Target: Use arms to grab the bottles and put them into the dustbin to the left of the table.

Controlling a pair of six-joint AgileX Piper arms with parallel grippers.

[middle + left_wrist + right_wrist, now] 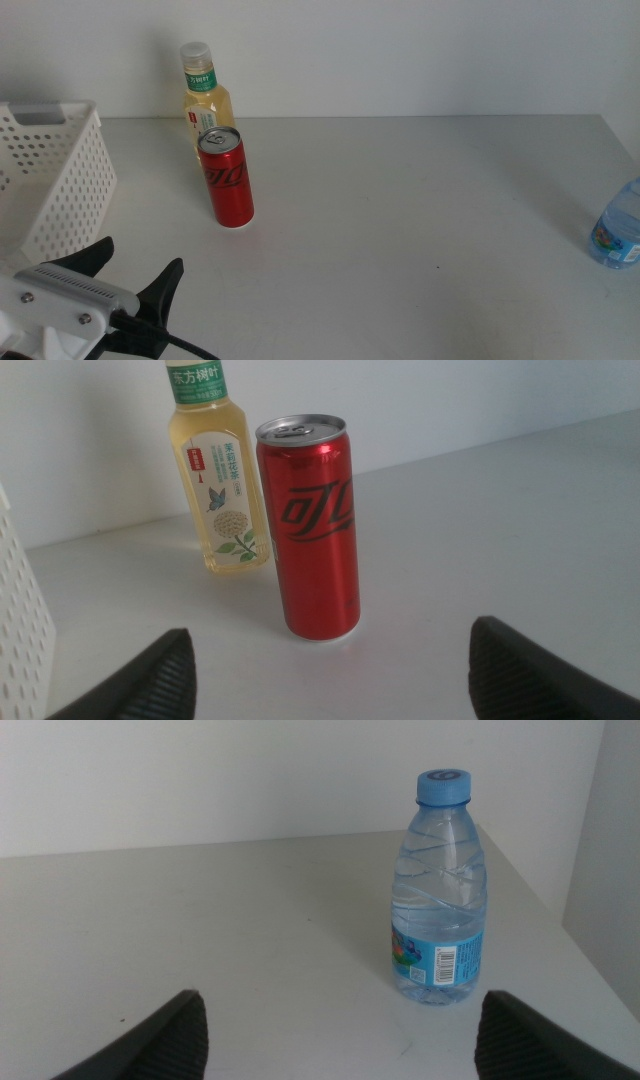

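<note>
1. Nearest to me, at the front left corner, the left gripper [135, 280] sits low over the table [420, 220] with its jaws spread wide and nothing between them (only the black tips and a grey block show from above).
2. Just past it on the left stands the white basket [50, 170], its holed side turned toward the gripper.
3. Further in, the red can [310, 530] stands upright straight ahead of the left gripper's open jaws, well clear of them.
4. Right behind the can, close to the wall, is the yellow drink bottle [215, 490] with a white cap and a green-white label, also upright.
5. Over at the right edge stands the water bottle [440, 895], blue cap on. The right gripper [335, 1035] faces it, jaws spread, not touching.
</note>
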